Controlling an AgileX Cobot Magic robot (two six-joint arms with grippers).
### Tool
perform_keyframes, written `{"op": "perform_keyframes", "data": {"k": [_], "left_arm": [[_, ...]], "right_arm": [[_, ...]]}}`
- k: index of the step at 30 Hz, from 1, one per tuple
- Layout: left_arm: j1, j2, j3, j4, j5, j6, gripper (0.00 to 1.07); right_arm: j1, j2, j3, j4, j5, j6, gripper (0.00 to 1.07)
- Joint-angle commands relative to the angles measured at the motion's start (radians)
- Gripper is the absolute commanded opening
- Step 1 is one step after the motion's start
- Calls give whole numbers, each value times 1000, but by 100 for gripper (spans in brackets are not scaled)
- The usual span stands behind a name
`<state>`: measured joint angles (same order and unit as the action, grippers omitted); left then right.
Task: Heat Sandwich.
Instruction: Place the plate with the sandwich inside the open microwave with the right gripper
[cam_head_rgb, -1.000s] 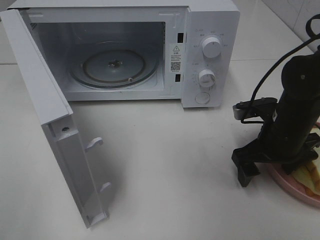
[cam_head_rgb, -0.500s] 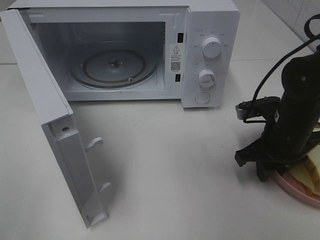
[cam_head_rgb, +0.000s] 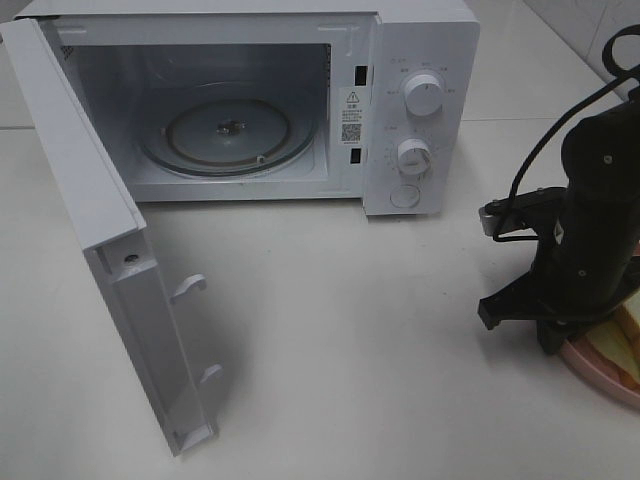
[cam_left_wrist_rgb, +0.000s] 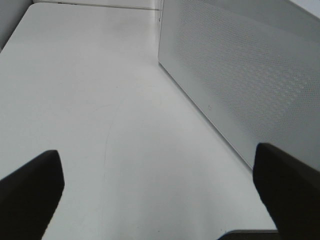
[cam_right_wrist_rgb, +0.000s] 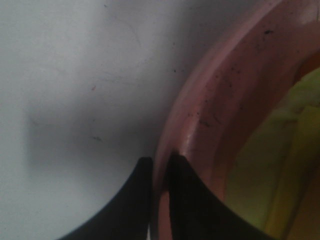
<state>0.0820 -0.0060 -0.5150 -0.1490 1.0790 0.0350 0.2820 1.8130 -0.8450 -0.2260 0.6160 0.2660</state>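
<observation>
- My right gripper (cam_right_wrist_rgb: 160, 167) is black.
- The plate (cam_right_wrist_rgb: 215, 100) rim between its fingers is dusty pink with small dark specks.
- The sandwich (cam_head_rgb: 622, 345) just past that rim is pale yellow and tan.
- The table (cam_head_rgb: 350, 330) beneath is plain white.
- My left gripper (cam_left_wrist_rgb: 160, 195) is black; the microwave (cam_left_wrist_rgb: 240, 75) wall beside it is pale grey-white with fine dots.
</observation>
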Motion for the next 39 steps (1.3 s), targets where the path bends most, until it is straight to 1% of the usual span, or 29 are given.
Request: {"op": "perform_keyframes", "data": {"k": [1,6,9,12,28,30,37,39], "left_arm": [[-5,-18,2,-1,-12,0,98],[-5,-18,2,-1,-12,0,98],[-5,-18,2,-1,-12,0,98],[-5,-18,2,-1,-12,0,98],[-5,-18,2,-1,-12,0,98],[-5,-18,2,-1,-12,0,98],[-5,-18,2,-1,-12,0,98],[-5,-18,2,-1,-12,0,98]], "right_arm": [[-1,3,2,-2,12,1,0],[12,-4,2,-22,35,20,0],[50,-25,2,-123,71,111,0],[72,-30,2,-152,102,132,0],[185,-42,3,-221,228,172,0],[212,-70,3,-237,243,176,0],[257,-148,16,-242,270,172,0],[280,-183,36,-242,282,168,0]]}}
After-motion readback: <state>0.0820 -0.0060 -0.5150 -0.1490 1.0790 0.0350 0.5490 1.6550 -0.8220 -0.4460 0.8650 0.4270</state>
